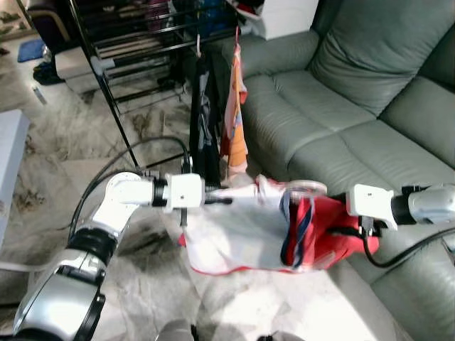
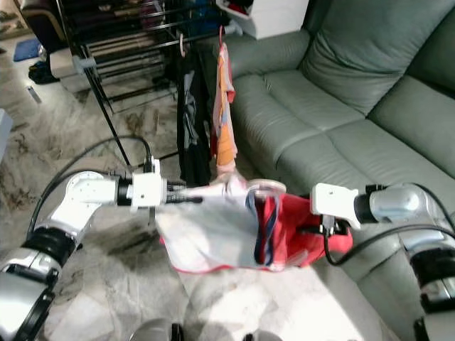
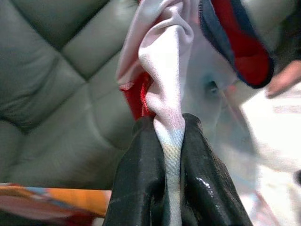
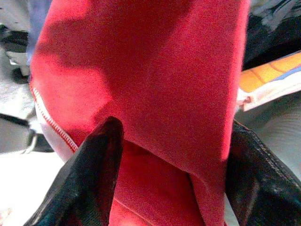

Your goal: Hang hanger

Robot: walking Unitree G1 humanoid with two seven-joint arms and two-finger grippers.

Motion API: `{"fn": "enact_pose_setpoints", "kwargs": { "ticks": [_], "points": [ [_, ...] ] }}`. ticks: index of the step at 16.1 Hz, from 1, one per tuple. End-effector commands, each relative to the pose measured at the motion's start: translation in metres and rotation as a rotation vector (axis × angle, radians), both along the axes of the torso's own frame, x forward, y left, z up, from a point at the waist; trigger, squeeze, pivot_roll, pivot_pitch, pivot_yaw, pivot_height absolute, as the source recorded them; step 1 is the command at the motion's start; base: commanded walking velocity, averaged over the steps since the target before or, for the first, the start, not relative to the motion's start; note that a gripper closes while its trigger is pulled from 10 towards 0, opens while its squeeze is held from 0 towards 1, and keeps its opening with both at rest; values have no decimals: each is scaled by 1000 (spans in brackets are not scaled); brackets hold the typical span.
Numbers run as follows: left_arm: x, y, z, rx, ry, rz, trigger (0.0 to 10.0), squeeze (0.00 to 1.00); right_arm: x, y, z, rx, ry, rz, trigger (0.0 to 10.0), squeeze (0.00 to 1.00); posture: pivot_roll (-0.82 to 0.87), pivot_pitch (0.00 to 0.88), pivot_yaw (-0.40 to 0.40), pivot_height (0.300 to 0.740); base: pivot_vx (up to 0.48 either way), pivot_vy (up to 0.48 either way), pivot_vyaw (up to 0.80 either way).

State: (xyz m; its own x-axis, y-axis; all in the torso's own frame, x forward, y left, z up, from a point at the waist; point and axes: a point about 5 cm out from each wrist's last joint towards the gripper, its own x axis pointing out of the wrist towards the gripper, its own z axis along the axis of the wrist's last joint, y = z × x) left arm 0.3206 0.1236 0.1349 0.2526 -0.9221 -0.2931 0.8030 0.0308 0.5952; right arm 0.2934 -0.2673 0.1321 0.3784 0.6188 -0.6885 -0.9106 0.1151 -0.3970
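Observation:
A white and red shirt (image 1: 234, 234) hangs stretched between my two grippers, just in front of the sofa. At its blue-trimmed collar a pale hanger hook (image 1: 306, 187) pokes out. My left gripper (image 1: 227, 201) is shut on a twisted bunch of the white cloth (image 3: 164, 94); the wrist view has the fabric pinched tight between both black fingers (image 3: 141, 179). My right gripper (image 4: 174, 141) has its fingers on either side of a thick fold of the red cloth (image 4: 155, 70). In the head view that gripper's fingers dip into the red side.
A black drying rack (image 1: 135, 35) stands behind, with a dark garment (image 1: 205, 121) and an orange one (image 1: 236, 121) hanging from hangers. The grey-green sofa (image 1: 341, 92) fills the right. A white table edge (image 1: 11, 156) is at far left on the marble floor (image 1: 64, 142).

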Motion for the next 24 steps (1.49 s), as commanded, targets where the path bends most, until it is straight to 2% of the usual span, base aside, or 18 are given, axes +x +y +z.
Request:
{"fn": "enact_pose_setpoints", "kwargs": {
  "ticks": [1, 2, 4, 6, 7, 11, 16, 19, 24],
  "points": [
    [7, 2, 12, -32, -70, 36, 0, 0, 5, 3, 3, -1, -33, 12, 0, 0, -94, 0, 18, 740, 0, 0, 0],
    [11, 2, 17, -59, -109, 73, 0, 0, 9, 5, 4, 7, -57, -2, 0, 0, -94, 0, 18, 740, 0, 0, 0],
    [14, 2, 19, -63, -117, 85, 0, 0, 15, 5, 5, 15, -100, -21, 0, 0, -95, 0, 19, 740, 0, 0, 0],
    [15, 1, 19, -62, -123, 91, 0, 0, 24, 11, 11, 110, -133, -67, 0, 0, -95, 0, 17, 740, 0, 0, 0],
    [15, 1, 18, -63, -124, 97, 0, 0, 26, 12, 12, 123, -137, -67, 0, 0, -95, 0, 17, 740, 0, 0, 0],
    [16, 3, 13, -50, -125, 118, 0, 0, 26, 20, 13, 199, -96, -47, 0, 0, -95, 0, 17, 740, 0, 0, 0],
    [19, 4, 12, -44, -130, 134, 0, 0, 21, 19, 13, 247, 7, -19, 0, 0, -99, 0, 21, 740, 0, 0, 0],
    [20, 2, 14, -69, -143, 148, 0, 0, 19, 19, 13, 270, 60, -9, 0, 0, -103, 0, 21, 740, 0, 0, 0],
    [25, -1, 17, -87, -163, 179, 0, 0, 19, 20, 11, 277, 62, -28, 0, 0, -102, 0, 23, 740, 0, 0, 0]
  ]
}}
